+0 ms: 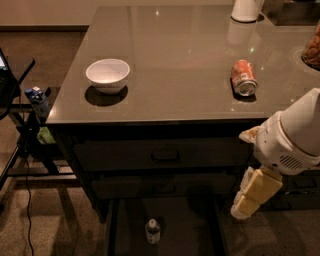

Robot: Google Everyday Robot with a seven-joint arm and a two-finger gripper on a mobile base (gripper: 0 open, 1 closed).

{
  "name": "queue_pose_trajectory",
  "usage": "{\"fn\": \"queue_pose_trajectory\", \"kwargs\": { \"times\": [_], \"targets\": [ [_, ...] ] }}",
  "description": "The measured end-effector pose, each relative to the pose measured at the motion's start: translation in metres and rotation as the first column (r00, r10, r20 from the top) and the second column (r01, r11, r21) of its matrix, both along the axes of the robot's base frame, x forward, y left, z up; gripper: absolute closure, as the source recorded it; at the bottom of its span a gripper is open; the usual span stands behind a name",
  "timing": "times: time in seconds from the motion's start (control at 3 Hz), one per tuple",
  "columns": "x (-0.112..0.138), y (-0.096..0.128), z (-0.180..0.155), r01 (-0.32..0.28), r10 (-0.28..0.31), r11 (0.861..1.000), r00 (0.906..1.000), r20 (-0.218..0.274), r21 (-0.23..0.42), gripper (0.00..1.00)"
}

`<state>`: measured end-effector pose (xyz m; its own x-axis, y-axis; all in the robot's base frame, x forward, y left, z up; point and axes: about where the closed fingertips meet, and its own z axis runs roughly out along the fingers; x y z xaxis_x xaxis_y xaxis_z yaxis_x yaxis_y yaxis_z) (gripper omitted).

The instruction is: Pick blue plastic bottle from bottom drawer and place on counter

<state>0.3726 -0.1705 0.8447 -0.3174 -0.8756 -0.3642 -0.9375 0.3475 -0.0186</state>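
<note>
The blue plastic bottle (pixel 152 231) stands upright in the open bottom drawer (pixel 190 225) at the bottom of the view, white cap up. Above the drawer stretches the glossy grey-brown counter (pixel 180 55). My gripper (pixel 250 197) hangs at the lower right on the white arm, pointing down in front of the cabinet. It is to the right of the bottle and higher, well apart from it. Its cream fingers (pixel 255 192) are spread wide apart.
A white bowl (pixel 107 75) sits on the counter's left and an orange soda can (pixel 243 77) lies on its right. A white jug base (pixel 247 10) stands at the back. Two shut drawer fronts (pixel 165 155) sit above the open drawer. A stand with a blue-topped carton (pixel 37 97) is left.
</note>
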Motion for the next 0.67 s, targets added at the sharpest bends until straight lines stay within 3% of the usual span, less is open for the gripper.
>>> {"fn": "queue_pose_trajectory", "kwargs": {
  "times": [0.33,0.67],
  "targets": [
    [-0.001,0.003,-0.010,-0.002,0.003,1.000,1.0000,-0.009,0.002,0.00],
    [-0.003,0.015,-0.060,-0.012,0.016,0.997,0.9985,-0.053,0.074,0.00]
  ]
}}
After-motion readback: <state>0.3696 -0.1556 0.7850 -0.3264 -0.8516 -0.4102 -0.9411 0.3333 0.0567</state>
